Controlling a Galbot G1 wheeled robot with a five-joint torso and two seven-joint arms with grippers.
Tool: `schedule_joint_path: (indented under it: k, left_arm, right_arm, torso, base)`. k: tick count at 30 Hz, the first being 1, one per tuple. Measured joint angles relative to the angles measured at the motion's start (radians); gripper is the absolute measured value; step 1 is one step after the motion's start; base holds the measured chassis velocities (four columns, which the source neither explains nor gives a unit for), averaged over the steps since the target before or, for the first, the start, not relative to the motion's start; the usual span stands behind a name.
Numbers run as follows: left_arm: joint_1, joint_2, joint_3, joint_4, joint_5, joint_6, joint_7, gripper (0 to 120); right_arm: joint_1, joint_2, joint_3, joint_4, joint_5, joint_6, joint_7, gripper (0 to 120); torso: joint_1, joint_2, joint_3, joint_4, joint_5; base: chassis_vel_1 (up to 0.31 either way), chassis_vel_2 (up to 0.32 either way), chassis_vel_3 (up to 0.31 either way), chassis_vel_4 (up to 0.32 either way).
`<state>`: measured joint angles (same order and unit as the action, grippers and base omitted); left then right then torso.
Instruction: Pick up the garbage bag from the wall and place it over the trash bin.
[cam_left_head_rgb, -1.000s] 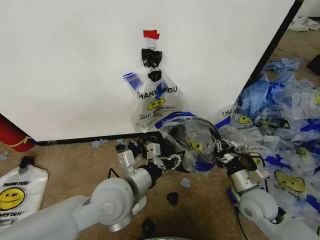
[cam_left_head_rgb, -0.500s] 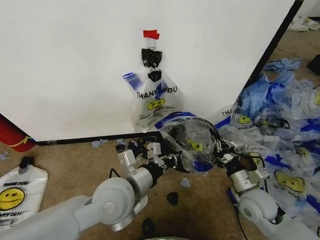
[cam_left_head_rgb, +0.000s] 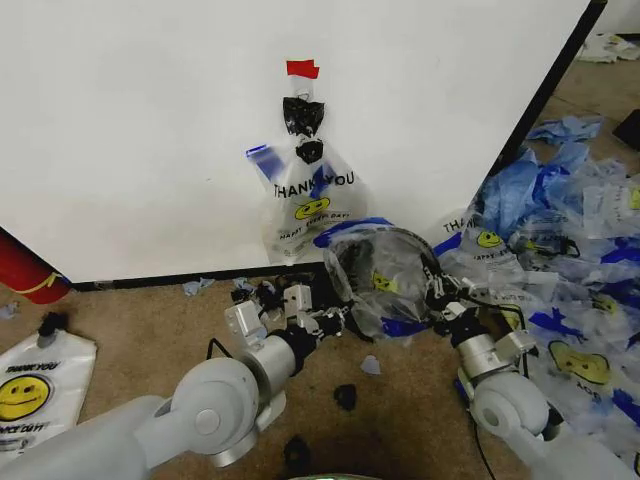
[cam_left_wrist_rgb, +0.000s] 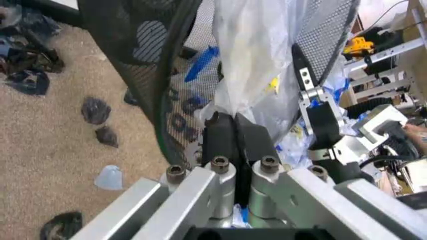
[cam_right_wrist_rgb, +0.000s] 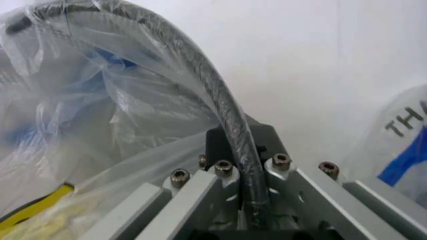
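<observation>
Two arms reach up from the bottom of the head view toward the centre of the frame, where the trash bin (cam_left_head_rgb: 385, 280) lies tipped with its mouth facing the camera, just below a white wall (cam_left_head_rgb: 150, 130) that fills the upper left; the carpet floor (cam_left_head_rgb: 130, 320) runs across the lower half, and a heap of blue-and-clear bags (cam_left_head_rgb: 570, 230) spreads over the right side; a flat white smiley bag (cam_left_head_rgb: 35, 385) lies at the lower left, near a red cylinder (cam_left_head_rgb: 22, 268) at the left edge; another bag (cam_left_head_rgb: 310, 200) printed "THANK YOU" hangs on the wall at upper centre under a strip of red tape (cam_left_head_rgb: 302, 68); the garbage bag (cam_left_head_rgb: 390, 290) sits crumpled inside and across the bin's mouth, its blue strip along the rim; the left gripper (cam_left_head_rgb: 335, 318) is at the bin's left rim, and in the left wrist view its fingers (cam_left_wrist_rgb: 220, 137) are pressed together on a fold of the bag's plastic beside the mesh wall (cam_left_wrist_rgb: 133, 50); the right gripper (cam_left_head_rgb: 437, 297) is at the bin's right rim, and in the right wrist view it is clamped on the plastic-covered rim (cam_right_wrist_rgb: 227, 120).
</observation>
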<state>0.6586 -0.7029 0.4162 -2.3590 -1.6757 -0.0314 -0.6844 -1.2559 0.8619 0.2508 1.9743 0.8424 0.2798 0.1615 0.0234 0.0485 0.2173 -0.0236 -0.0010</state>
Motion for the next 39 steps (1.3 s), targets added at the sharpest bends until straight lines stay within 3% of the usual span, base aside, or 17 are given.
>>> schedule_joint_path:
  k: [6,13,26,39]
  left_arm:
    - [0.015,0.012,-0.009,0.004,0.021,-0.005,0.005,0]
    - [0.017,0.001,-0.008,0.064,0.074,-0.028,0.016,0]
    - [0.027,0.007,0.0,0.087,0.128,0.015,0.027,0]
    - [0.024,-0.046,0.035,0.229,0.254,-0.04,0.057,0]
  right_arm:
    - [0.002,0.0,0.007,0.003,0.075,-0.015,0.014,0]
    - [0.004,-0.01,0.02,0.012,0.135,-0.028,0.032,0]
    - [0.031,-0.009,0.035,0.009,0.202,-0.039,0.049,0]
    - [0.003,-0.028,0.051,0.083,0.253,-0.055,0.079,0]
  torso:
    - [0.0,0.0,0.0,0.0,0.0]
    - [0.0,0.0,0.0,0.0,-0.0001]
    - [0.0,0.0,0.0,0.0,0.0002]
    - [0.0,0.0,0.0,0.0,0.0]
  base:
    - [0.0,0.0,0.0,0.0]
    - [0.0,0.0,0.0,0.0]
    - [0.0,0.0,0.0,0.0]
    - [0.0,0.0,0.0,0.0]
